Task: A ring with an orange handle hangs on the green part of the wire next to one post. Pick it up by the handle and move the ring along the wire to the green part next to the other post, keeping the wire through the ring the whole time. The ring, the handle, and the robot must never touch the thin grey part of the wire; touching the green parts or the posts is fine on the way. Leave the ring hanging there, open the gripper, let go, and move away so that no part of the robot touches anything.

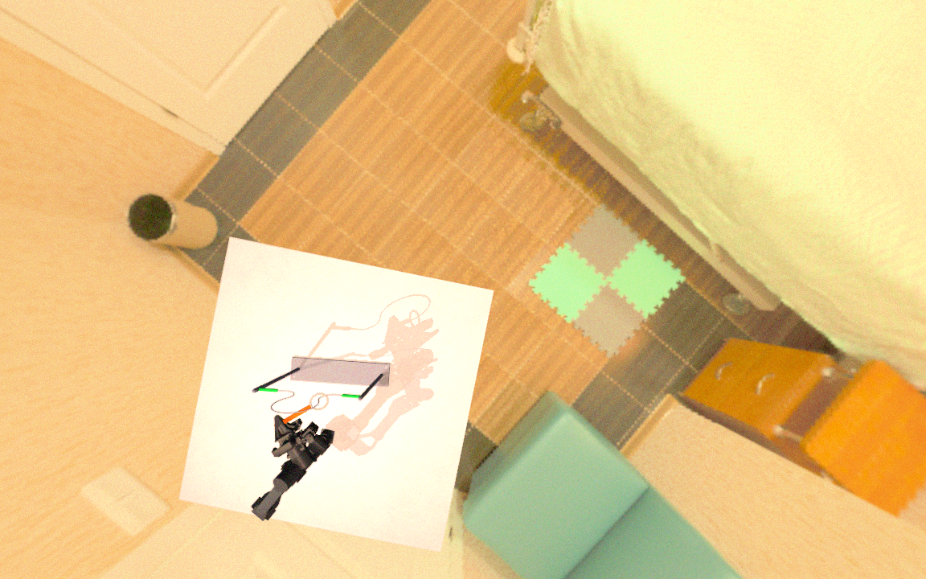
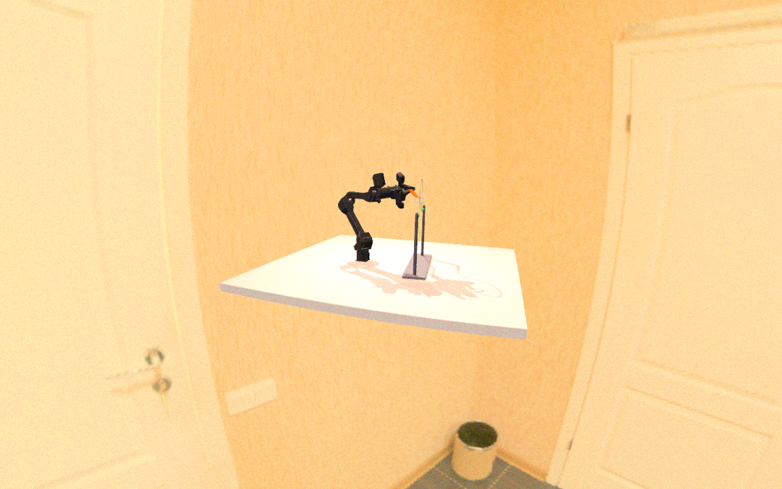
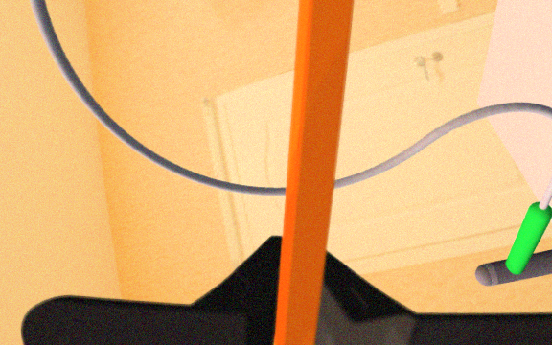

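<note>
My gripper is shut on the orange handle. The ring at its far end is around the thin grey wire as far as the top view shows, between the posts and nearer the right one. The ring is outside the wrist view. There the handle crosses in front of the wire; the gap cannot be judged. The green parts sit beside the left post and right post. One green part shows at right in the wrist view.
The grey base plate carries both posts on the white table. The wire bends in loops between the posts, and one loop rises high above them in the exterior view. Shadows of arm and wire fall across the table.
</note>
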Robot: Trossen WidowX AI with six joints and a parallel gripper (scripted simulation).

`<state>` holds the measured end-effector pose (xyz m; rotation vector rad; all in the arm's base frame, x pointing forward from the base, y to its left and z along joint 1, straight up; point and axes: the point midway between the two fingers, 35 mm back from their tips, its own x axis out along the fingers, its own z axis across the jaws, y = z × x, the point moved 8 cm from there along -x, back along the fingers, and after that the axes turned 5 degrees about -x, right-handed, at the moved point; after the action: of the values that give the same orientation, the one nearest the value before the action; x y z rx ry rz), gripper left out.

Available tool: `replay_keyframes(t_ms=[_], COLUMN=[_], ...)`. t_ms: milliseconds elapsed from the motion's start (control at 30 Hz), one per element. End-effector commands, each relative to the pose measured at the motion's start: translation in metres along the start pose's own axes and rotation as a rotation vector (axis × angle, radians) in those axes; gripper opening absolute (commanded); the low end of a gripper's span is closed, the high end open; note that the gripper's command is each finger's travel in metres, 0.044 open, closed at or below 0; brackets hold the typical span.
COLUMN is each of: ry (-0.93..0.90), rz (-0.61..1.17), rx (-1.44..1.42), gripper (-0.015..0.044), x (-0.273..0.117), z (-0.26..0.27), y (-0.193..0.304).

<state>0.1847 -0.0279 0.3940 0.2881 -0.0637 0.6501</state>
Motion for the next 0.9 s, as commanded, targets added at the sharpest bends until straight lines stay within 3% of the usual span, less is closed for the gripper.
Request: replay_keyframes(t_ms=[0, 867], ry=[0.021, 0.212], rz=[0.001, 0.000], rx=[-0.039, -0.340], gripper=[-0.0150, -0.0150], x=[-0.0004, 0.0008], z=[0.0028, 0.0050], y=[0.0002, 0.0020])
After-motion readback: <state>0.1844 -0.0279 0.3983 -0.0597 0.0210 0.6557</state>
